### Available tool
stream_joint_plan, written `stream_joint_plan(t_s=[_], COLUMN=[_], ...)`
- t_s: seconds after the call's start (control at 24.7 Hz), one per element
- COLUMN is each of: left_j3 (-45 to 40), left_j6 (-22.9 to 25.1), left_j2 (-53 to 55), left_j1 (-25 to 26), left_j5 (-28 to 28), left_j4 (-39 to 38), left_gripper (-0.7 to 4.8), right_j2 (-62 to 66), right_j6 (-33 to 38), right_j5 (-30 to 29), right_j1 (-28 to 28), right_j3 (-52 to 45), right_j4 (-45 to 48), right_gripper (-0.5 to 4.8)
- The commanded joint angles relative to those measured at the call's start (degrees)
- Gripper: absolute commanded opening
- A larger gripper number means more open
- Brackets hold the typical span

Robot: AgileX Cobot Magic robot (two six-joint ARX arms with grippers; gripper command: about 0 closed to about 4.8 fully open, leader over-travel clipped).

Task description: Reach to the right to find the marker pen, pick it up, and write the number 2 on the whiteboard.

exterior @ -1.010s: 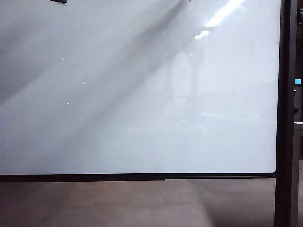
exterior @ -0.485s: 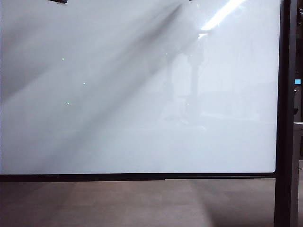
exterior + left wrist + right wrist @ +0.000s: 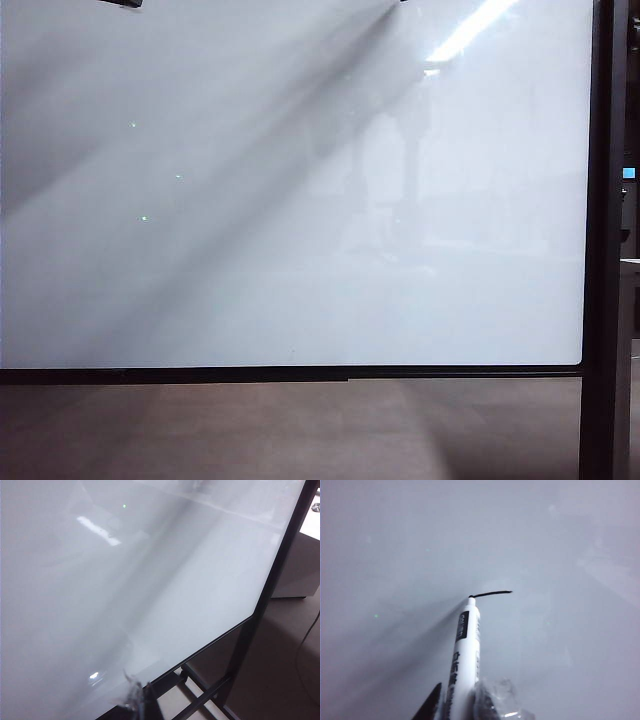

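The whiteboard (image 3: 300,250) fills the exterior view, glossy white with a thin black lower edge; neither gripper nor the pen shows there. In the right wrist view my right gripper (image 3: 461,698) is shut on the marker pen (image 3: 466,645), a white barrel with a black label. Its dark tip rests on the whiteboard (image 3: 560,555) at the end of a short black curved stroke (image 3: 492,594), the only part of the number 2 that shows. In the left wrist view my left gripper (image 3: 141,700) hangs shut and empty by the lower edge of the whiteboard (image 3: 150,580).
A black upright post (image 3: 605,250) borders the board on the right, over brown floor (image 3: 300,430). The left wrist view shows the stand's dark crossbars (image 3: 210,695), a pale cabinet (image 3: 297,565) and a thin cable (image 3: 305,640) on the floor.
The grey shadow slanting across the board has shifted slightly, and the small glare patch under the bright streak has dimmed. Nothing else differs.
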Motion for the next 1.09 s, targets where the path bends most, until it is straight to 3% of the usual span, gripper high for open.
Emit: stream_joint_plan(t_s=[0.04,1.09], left_j3=[0.4,0.4], left_j6=[0.2,0.2], left_j2=[-0.2,-0.2], left_j1=[0.0,0.0], left_j5=[0.3,0.3], left_j4=[0.4,0.4], left_gripper=[-0.05,-0.05], right_j2=[0.1,0.1], right_j6=[-0.4,-0.3], right_j5=[0.2,1.0], right_j1=[0.1,0.1], right_j3=[0.2,0.2], right_j4=[1.4,1.4], right_gripper=[-0.01,-0.01])
